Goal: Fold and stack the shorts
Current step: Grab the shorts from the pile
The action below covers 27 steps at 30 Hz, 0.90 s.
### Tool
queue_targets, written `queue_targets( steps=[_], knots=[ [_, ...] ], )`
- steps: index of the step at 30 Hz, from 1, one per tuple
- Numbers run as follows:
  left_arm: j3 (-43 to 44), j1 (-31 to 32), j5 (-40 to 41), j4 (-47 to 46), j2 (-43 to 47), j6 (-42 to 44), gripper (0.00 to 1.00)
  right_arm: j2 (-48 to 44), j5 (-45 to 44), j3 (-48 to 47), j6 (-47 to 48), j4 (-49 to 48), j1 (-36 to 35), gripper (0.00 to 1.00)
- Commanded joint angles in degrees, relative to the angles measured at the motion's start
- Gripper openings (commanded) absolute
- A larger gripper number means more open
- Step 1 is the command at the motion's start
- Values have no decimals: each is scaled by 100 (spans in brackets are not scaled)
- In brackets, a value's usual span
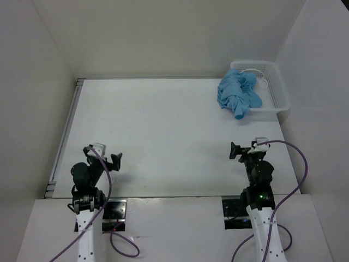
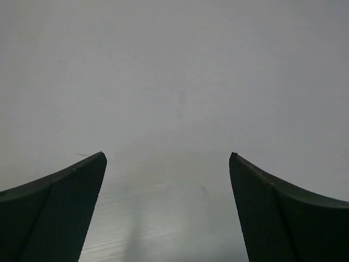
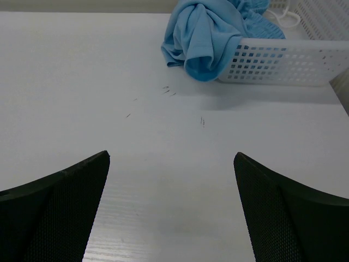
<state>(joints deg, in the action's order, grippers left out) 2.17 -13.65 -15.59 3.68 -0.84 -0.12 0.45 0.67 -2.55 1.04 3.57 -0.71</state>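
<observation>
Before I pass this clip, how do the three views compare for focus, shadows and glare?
Top external: even, soft light, no glare; the shorts and the basket read clearly. Left wrist: hazy and flat, only a dull streak on the table. Right wrist: sharp, with a soft shadow at the basket's foot.

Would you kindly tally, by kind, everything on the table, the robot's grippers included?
Light blue shorts: 1
White mesh basket: 1
Grippers: 2, the left gripper and the right gripper
Total: 4
</observation>
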Motion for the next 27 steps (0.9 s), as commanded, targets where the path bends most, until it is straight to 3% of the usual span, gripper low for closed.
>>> queue_targets(
  steps=[1, 3, 5, 11, 14, 15, 16, 18, 19, 20, 21, 22, 23, 24, 25, 27],
  knots=[
    [326, 47, -3890, 1855, 163, 12, 100, -45, -128, 263, -77, -331, 27, 99],
    [494, 222, -4285, 2347, -21, 12, 100, -45, -128, 263, -77, -331, 27, 99],
    [319, 284, -4180, 2023, 50, 12, 100, -45, -128, 263, -77, -331, 27, 99],
    [371, 284, -3988, 2179, 110, 12, 100, -45, -128, 263, -77, -383, 27, 99],
    [371, 284, -3863, 2094, 111, 12, 100, -45, 502, 263, 255, -479, 27, 99],
    [371, 284, -3863, 2093, 111, 12, 100, -45, 974, 194, 1527, -594, 27, 99],
    [371, 284, -3863, 1971, 111, 12, 100, -45, 2023, 193, 1827, -647, 27, 99],
    [371, 284, -3785, 1427, 111, 12, 100, -45, 3110, 123, 2793, -700, 27, 99],
    [371, 284, -3689, 1146, 111, 12, 100, -45, 3811, 1, 6286, 153, 27, 100],
    [371, 284, -3461, 273, 111, 12, 100, -45, 4375, -87, 8774, 1336, -25, 98],
    [371, 284, -3059, -318, 111, 12, 100, 7, 4381, 16, 8669, 1130, -26, 100],
    [319, 284, -1993, -1342, 111, 12, 100, -70, 4267, 200, 8459, -99, -95, 100],
    [319, 284, -1513, -1648, 50, 12, 100, -71, 4266, 254, 8544, -442, -96, 100],
    [440, 354, -1230, -1738, 49, 12, 100, -71, 4371, 255, 8205, -837, -96, 100],
    [598, 354, -1027, -1557, -38, 12, 100, -71, 4372, 159, 6932, -1824, -157, 100],
    [1002, 407, -1024, -1179, -397, 12, 100, 95, 4267, -157, 6366, -2368, -297, 100]
  ],
)
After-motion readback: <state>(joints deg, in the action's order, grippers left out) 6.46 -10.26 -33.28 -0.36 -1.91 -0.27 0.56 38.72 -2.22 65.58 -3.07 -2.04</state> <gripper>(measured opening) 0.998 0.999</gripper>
